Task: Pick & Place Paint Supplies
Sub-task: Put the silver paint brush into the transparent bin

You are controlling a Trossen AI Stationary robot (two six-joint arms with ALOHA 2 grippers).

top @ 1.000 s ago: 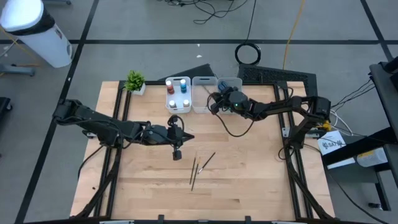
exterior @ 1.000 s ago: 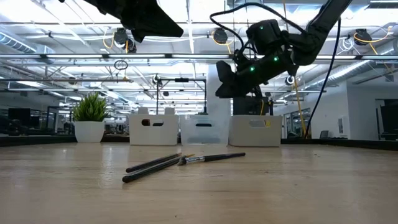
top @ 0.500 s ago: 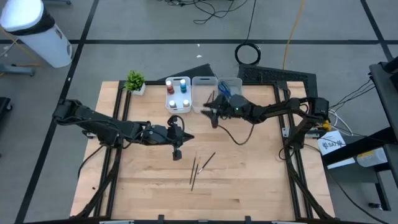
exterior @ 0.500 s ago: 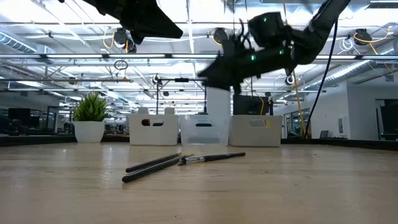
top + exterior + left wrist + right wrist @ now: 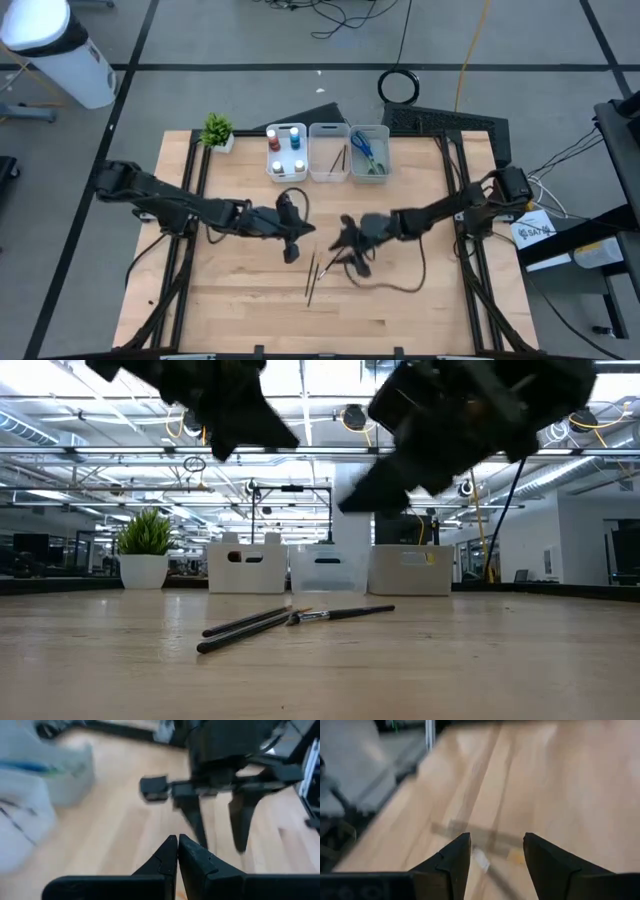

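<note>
Near the middle of the wooden table (image 5: 400, 310), the right gripper (image 5: 345, 243) hangs above the loose paintbrushes (image 5: 320, 268), its two fingers (image 5: 451, 861) spread apart with nothing between them. These thin dark brushes lie on the bare wood, side by side, one at a slant, with the gripper over their right-hand end. Just left of them the left gripper (image 5: 293, 247) hovers with its fingers (image 5: 162, 857) pressed together and nothing in them, facing the right arm. Along the far edge stand three whitish bins: the left bin (image 5: 267, 167) holds small paint bottles (image 5: 286, 147) with red, blue and white showing, the middle bin (image 5: 313, 170) holds two brushes, and the right bin (image 5: 382, 145) holds scissors with blue and green handles (image 5: 366, 152). A small green potted plant (image 5: 217, 131) stands left of the bins.
</note>
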